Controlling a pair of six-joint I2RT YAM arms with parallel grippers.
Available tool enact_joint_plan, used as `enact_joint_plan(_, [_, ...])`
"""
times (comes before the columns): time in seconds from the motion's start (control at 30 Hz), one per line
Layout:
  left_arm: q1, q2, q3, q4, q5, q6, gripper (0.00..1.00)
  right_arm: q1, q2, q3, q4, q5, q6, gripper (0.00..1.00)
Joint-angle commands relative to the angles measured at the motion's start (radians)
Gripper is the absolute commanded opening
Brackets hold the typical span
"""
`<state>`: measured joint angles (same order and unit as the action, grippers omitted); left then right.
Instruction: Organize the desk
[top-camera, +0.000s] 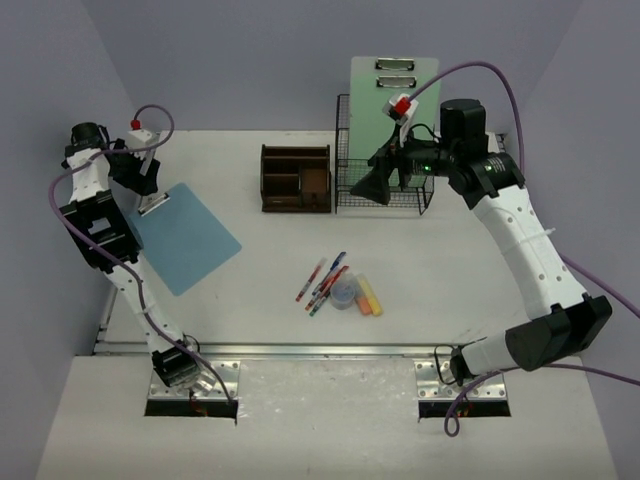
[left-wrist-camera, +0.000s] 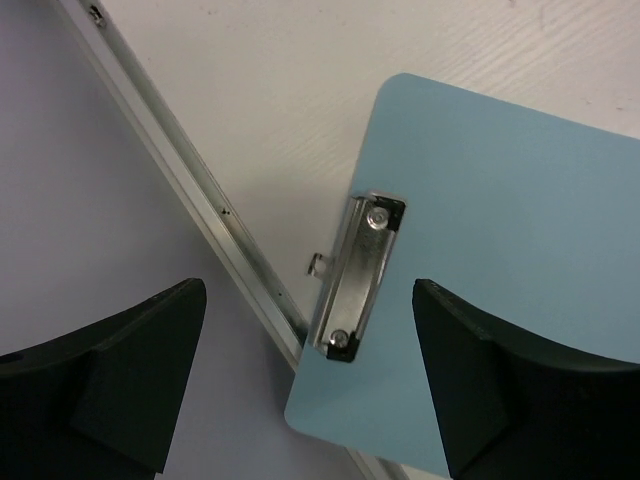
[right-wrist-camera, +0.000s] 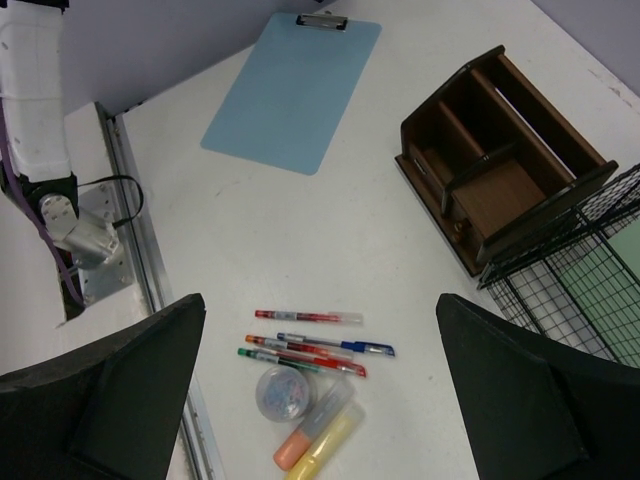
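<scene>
White bench (top-camera: 250, 250) fills the middle of the overhead frame, its metal rail (top-camera: 300, 350) along the lower edge. On it I see a blue clipboard (top-camera: 185, 238) at the left and pens (top-camera: 322, 280), two highlighters (top-camera: 368, 296) and a small round tub (top-camera: 343, 293) at lower centre. At the top are a brown wooden organizer (top-camera: 296, 178) and a black wire rack (top-camera: 385, 185) holding two green clipboards (top-camera: 392, 85). My left pincer (left-wrist-camera: 309, 290) hangs spread apart over the blue clipboard's metal clip (left-wrist-camera: 358, 275). My right pincer (right-wrist-camera: 320, 300), by the rack, is spread wide too, gripping nothing.

Left gripper (left-wrist-camera: 308, 295), right gripper (right-wrist-camera: 320, 305) agape
</scene>
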<state>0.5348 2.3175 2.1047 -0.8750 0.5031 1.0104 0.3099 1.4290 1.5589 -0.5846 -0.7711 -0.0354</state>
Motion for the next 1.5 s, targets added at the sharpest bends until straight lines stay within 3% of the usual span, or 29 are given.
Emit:
enact_joint_plan(0.0, [-0.013,0.090,0.103,0.020,-0.077,0.026,0.82,0.003,0.022,0.006,-0.007,-0.010,-0.027,0.99])
enact_joint_plan(0.57, [0.005,0.182,0.091,-0.064,-0.074,0.085,0.77,0.003,0.065,0.001,-0.024,-0.012,-0.044,0.99])
enact_joint_plan(0.93, [-0.001,0.227,0.079,-0.124,-0.051,0.101,0.66,0.003,0.067,0.019,-0.025,-0.008,-0.046,0.99])
enact_joint_plan(1.2, [-0.018,0.273,0.095,-0.144,-0.038,0.088,0.40,0.003,0.063,0.032,-0.034,-0.002,-0.052,0.99])
enact_joint_plan(1.33, [-0.022,0.269,0.085,-0.159,-0.034,0.091,0.16,0.004,0.060,0.040,-0.038,-0.005,-0.052,0.98])
enact_joint_plan(1.47, [-0.026,0.179,0.028,-0.108,-0.025,0.084,0.00,0.003,0.054,0.049,-0.040,-0.004,-0.057,0.98])
